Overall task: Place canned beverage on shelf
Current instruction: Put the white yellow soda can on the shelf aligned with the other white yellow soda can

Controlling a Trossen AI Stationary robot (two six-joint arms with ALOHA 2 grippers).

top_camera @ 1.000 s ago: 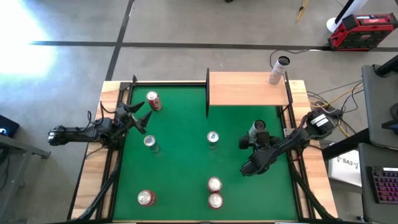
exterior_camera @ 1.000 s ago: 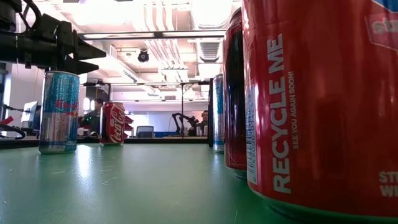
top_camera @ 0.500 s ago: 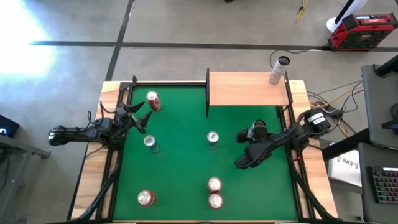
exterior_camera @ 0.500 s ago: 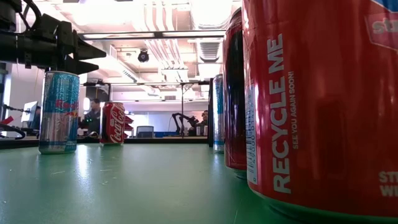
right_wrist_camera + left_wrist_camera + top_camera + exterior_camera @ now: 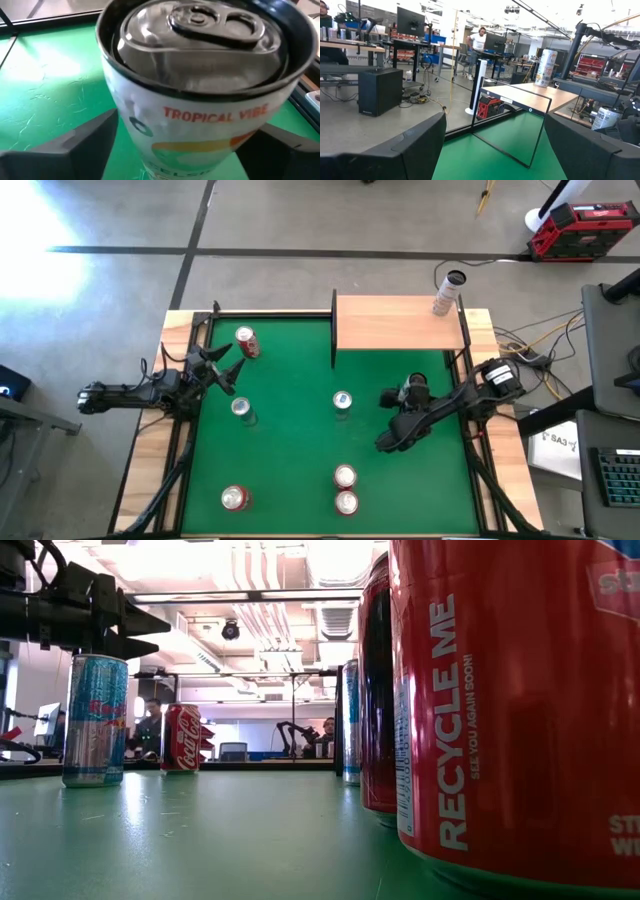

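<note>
A white can marked "TROPICAL VIBE" (image 5: 200,100) stands upright on its base on the green felt at the right (image 5: 413,387). My right gripper (image 5: 403,397) is open and slants down at the can. One finger stands on each side of it in the right wrist view. The shelf (image 5: 398,322), a light-wood board with black posts, stands at the far right and bears one tall can (image 5: 447,292). My left gripper (image 5: 224,367) is open and empty at the table's left, above a blue can (image 5: 241,409). My right gripper has its fingers (image 5: 90,142) beside the white can's side wall below the rim. The can itself hides the fingertips, so I cannot tell whether they touch it.
A red can (image 5: 246,342) stands far left and a silver-topped can (image 5: 342,401) mid-table. Two red cans (image 5: 345,488) and another (image 5: 234,498) stand near the front edge. In the low view a red can (image 5: 520,700) fills the right side.
My right arm has swung a little toward the table's left, bringing its gripper closer around the white can. The can has stayed standing where it was.
</note>
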